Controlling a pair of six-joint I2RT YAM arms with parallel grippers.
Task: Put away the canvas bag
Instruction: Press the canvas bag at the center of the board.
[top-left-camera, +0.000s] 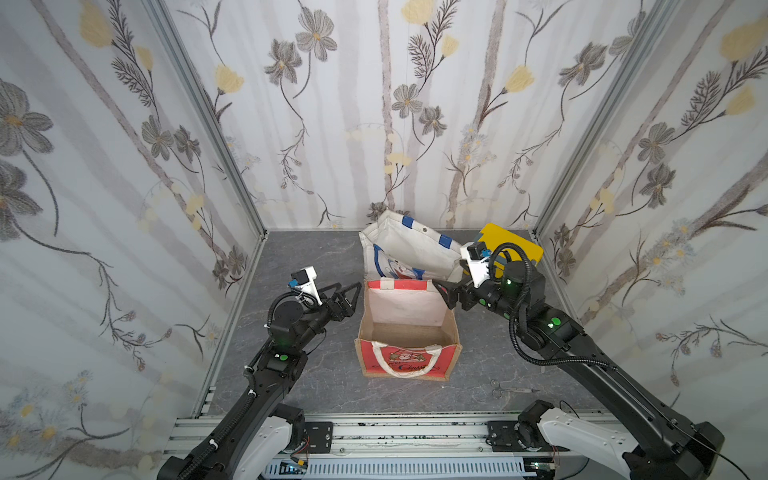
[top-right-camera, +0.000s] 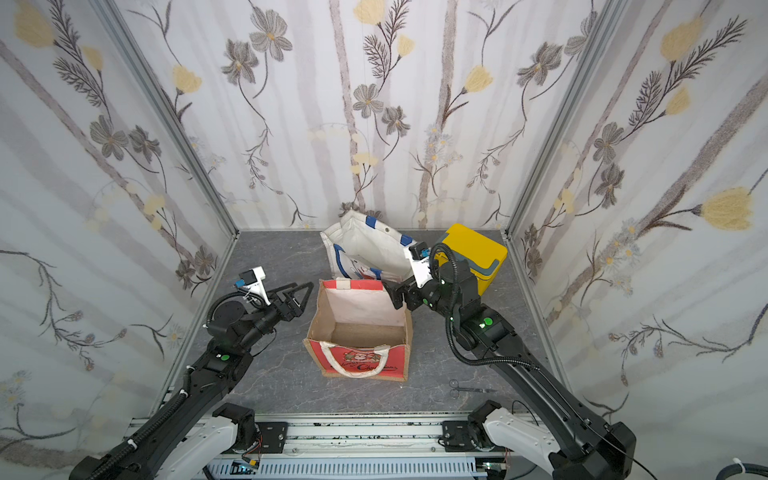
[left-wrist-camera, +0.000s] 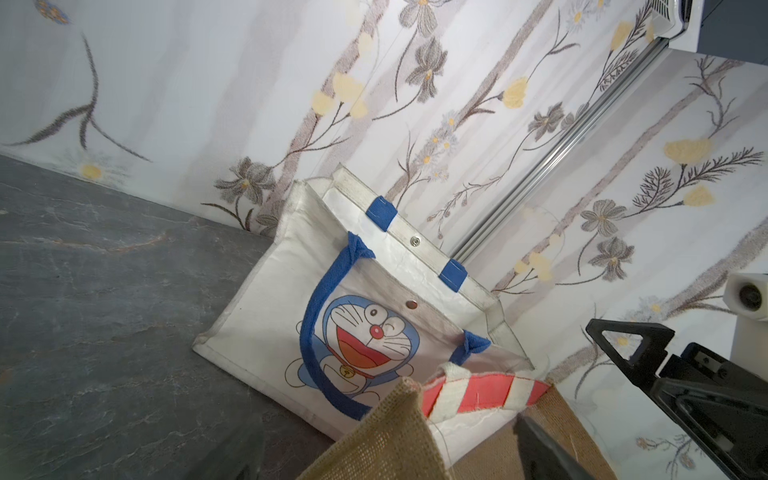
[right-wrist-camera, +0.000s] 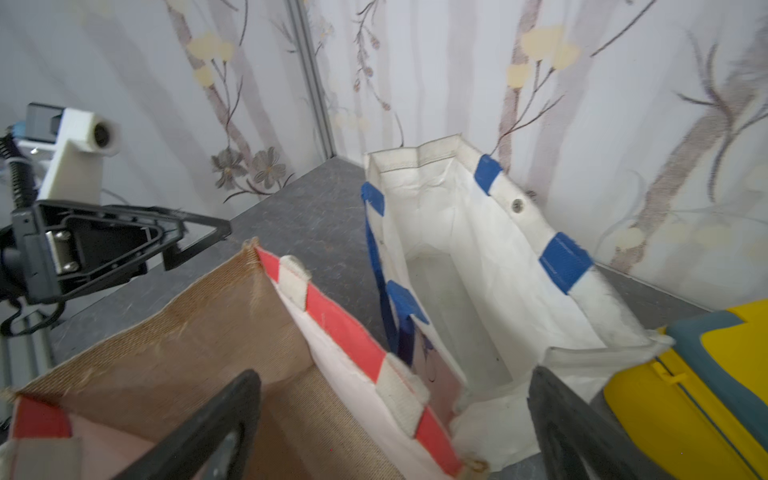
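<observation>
A red-fronted canvas bag with tan jute sides (top-left-camera: 409, 361) (top-right-camera: 359, 361) stands open mid-floor, its handle hanging over the front. My left gripper (top-left-camera: 351, 290) (top-right-camera: 302, 289) is open at its back left corner; in the left wrist view that jute corner (left-wrist-camera: 395, 440) sits between the jaws, untouched. My right gripper (top-left-camera: 442, 293) (top-right-camera: 390, 293) is open at the back right corner, and the red-and-white rim (right-wrist-camera: 357, 345) runs between its spread fingers (right-wrist-camera: 232, 399). Behind leans a white canvas bag with a cartoon print and blue handles (top-left-camera: 409, 249) (left-wrist-camera: 332, 324) (right-wrist-camera: 478, 249), open and empty.
A yellow box with a grey trim (top-left-camera: 511, 245) (top-right-camera: 478, 253) (right-wrist-camera: 706, 395) stands in the back right corner against the white bag. Small scissors (top-left-camera: 509, 390) (top-right-camera: 467, 390) lie on the grey floor near the front right. Flowered walls close in three sides.
</observation>
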